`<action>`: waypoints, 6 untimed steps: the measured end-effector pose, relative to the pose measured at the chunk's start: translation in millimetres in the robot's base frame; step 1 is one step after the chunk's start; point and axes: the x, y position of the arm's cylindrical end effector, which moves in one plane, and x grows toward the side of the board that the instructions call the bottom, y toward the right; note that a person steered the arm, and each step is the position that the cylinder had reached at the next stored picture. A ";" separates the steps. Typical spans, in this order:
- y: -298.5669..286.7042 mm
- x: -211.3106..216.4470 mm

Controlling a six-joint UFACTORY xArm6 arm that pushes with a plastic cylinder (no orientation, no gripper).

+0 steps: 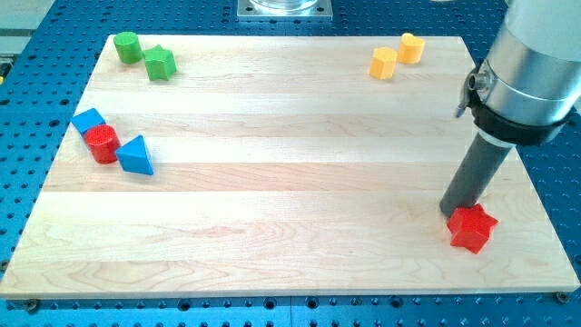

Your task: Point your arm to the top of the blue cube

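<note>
The blue cube (pixel 88 121) sat near the view's left edge of the wooden table (pixel 272 182), touching a red cylinder (pixel 102 143) just below it, with a blue triangular block (pixel 136 155) beside that on the right. Two green blocks lay at the top left corner: a green cylinder (pixel 127 46) and a green star (pixel 160 63), close together. Two yellow blocks sat near the top right, a yellow hexagonal block (pixel 383 64) and a yellow heart (pixel 411 47), nearly touching. One red star (pixel 472 227) lay at the lower right. In all there were two blue, two red, two green and two yellow blocks. My tip (pixel 451 213) rested against the red star's upper left side, far across the table from the blue cube. The arm carried no gripper, only a rod, and its upper body was cut off by the view's top right corner.
</note>
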 end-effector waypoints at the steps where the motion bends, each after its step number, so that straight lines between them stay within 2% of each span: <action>1: 9.5 -2.5; 2: -111.5 -7.2; 3: -174.7 -62.7; 4: -211.1 -125.5; 5: -291.7 -157.7; 6: -355.2 -159.5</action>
